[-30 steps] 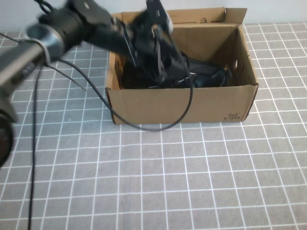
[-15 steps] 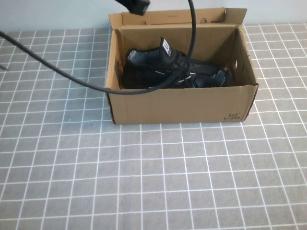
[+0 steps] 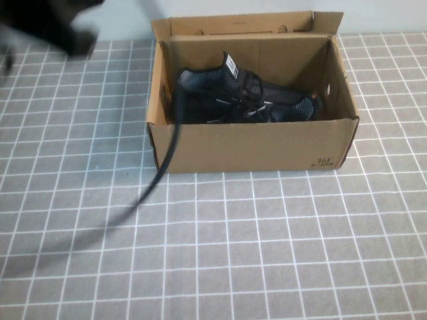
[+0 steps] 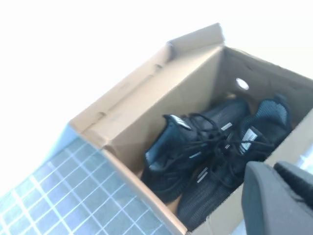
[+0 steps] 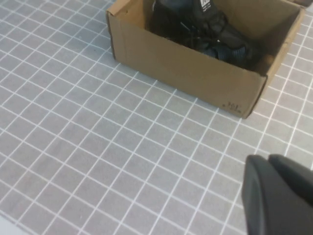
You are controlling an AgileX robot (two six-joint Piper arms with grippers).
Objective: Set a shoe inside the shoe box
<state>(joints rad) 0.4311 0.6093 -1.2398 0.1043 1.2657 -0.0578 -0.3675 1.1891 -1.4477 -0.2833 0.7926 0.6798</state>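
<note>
Shoes in box; both grippers clenched, holding nothing.

Left arm is a dark blur at the far-left corner of the high view, its black cable (image 3: 157,180) trailing across the grey white-gridded table (image 3: 267,253). Left gripper (image 4: 276,196), clenched and empty, sits above and off the box's near side. Brown corrugated cardboard shoe box (image 3: 253,147) stands open, lid flap up at the back. Inside lies the black knit lace-up shoe (image 3: 240,100) with white-marked tongue label, beside its black mate (image 4: 234,161). Right gripper (image 5: 276,193) clenched, empty, over bare table near the box's front.
</note>
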